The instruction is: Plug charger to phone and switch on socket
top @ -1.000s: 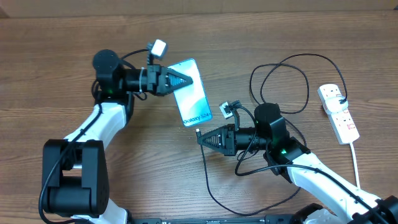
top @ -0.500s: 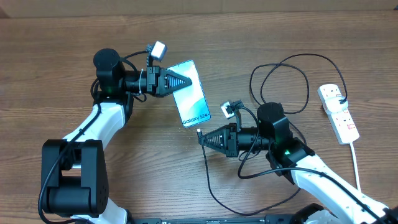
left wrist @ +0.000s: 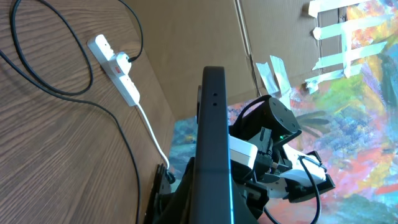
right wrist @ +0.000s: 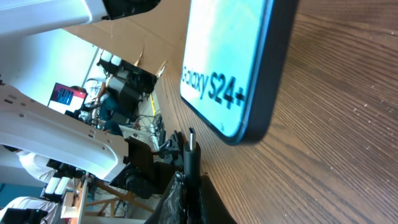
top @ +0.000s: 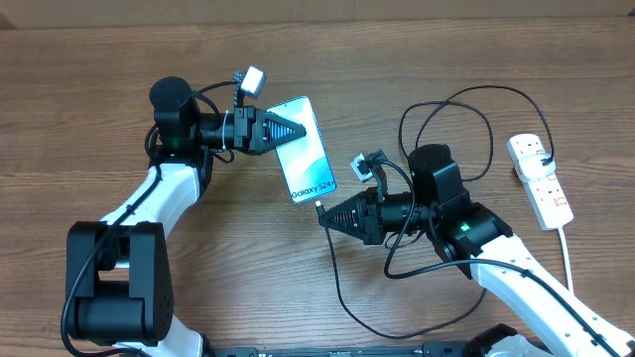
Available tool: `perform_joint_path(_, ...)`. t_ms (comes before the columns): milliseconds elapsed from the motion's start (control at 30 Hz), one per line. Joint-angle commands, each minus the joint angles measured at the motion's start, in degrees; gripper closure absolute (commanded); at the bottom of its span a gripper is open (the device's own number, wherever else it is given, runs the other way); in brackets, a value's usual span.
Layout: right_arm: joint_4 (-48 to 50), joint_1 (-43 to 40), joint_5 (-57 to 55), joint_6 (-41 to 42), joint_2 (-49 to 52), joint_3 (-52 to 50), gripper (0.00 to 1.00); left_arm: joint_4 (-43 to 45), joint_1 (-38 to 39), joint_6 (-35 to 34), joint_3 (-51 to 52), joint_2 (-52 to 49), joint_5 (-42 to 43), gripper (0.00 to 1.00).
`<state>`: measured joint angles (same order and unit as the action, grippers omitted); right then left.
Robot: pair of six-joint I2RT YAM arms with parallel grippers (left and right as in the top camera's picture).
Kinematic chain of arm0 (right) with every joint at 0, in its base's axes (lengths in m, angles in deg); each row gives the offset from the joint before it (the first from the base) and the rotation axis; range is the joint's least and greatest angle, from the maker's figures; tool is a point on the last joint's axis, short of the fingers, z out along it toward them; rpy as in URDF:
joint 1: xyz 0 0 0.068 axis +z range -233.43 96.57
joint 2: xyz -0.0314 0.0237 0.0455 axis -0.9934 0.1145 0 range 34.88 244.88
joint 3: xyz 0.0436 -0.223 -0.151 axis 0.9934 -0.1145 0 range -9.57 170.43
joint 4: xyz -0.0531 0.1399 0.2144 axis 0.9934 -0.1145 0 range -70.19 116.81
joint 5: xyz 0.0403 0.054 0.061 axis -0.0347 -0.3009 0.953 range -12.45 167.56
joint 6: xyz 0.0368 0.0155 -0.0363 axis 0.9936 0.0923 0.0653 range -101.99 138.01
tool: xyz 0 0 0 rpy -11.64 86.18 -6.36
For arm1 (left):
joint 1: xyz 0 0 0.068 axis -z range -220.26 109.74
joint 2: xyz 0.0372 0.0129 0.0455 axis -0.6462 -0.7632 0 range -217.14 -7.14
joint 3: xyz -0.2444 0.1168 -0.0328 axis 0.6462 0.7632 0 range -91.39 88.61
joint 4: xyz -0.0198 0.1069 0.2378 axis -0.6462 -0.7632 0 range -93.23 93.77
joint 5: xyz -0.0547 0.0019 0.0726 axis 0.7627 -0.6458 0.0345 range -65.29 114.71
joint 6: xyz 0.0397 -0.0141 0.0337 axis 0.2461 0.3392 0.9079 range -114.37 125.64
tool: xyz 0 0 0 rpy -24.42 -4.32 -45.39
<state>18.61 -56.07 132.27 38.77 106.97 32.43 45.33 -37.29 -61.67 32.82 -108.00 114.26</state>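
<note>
The phone (top: 310,164) is held tilted up off the table, with my left gripper (top: 296,130) shut on its upper end. In the left wrist view the phone (left wrist: 213,137) shows edge-on, rising from between the jaws. My right gripper (top: 323,212) is shut on the charger's connector tip (top: 317,207), just below the phone's lower end, close but apart. In the right wrist view the tip (right wrist: 191,138) points up beside the "Galaxy S24+" end of the phone (right wrist: 227,56). The black charger cable (top: 466,94) loops behind the right arm. The socket (top: 539,178) lies at the far right.
The socket's white cord (top: 569,248) runs toward the front edge. Slack charger cable (top: 337,288) curves over the table in front of the right arm. The socket (left wrist: 115,64) and cable loops (left wrist: 62,93) also show in the left wrist view.
My right gripper has moved up and very slightly right with the connector, closing in on the phone's lower end. The left gripper and phone have held still.
</note>
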Motion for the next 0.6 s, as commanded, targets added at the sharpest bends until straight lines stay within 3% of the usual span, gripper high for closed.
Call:
perform_joint_path(0, 0.26, -0.17, 1.05, -1.36, -0.7, 1.64, 0.96, 0.24, -0.22, 1.16, -1.31, -0.13, 1.11, 0.96)
perform_joint_path(567, 1.66, -2.84, 3.48, -1.33, 0.7, 1.57, 0.96, 0.24, -0.22, 1.09, -1.31, -0.13, 1.11, 0.96)
